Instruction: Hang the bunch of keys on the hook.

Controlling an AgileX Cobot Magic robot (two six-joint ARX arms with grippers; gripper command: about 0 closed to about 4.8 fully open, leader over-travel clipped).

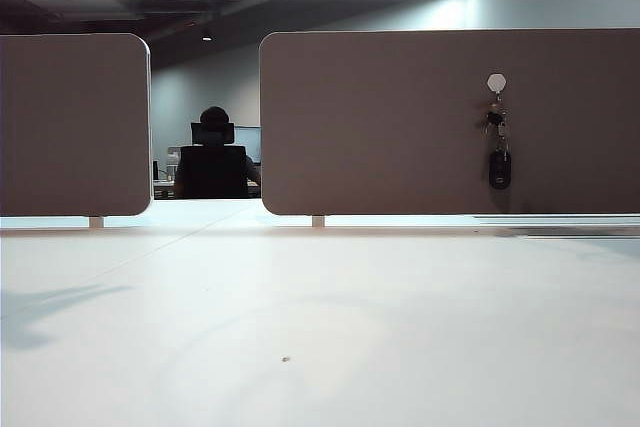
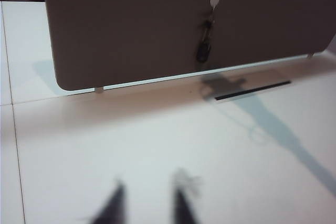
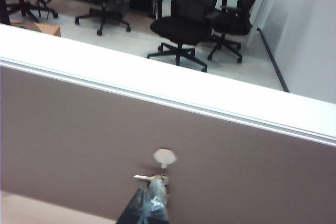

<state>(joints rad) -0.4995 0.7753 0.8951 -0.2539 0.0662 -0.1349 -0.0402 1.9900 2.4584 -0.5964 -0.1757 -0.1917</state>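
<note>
The bunch of keys point(image 1: 499, 147) hung lengthwise down from the hook point(image 1: 496, 82) on the partition point(image 1: 380, 127). The right gripper point(image 3: 149, 205), jaws shut and empty, sat higher up; the left gripper point(image 2: 147, 203), jaws part-open, hovered far back over the counter point(image 1: 320, 327).

I'm seeing a white table point(image 1: 300, 327) lying in front of two brown divider panels point(image 1: 400, 127), which are standing on small pale feet point(image 1: 317, 220). Through the gap between them, a person point(image 1: 214, 117) is sitting in a black office chair point(image 1: 212, 169). More black office chairs point(image 3: 191, 9) are standing behind the panel.
</note>
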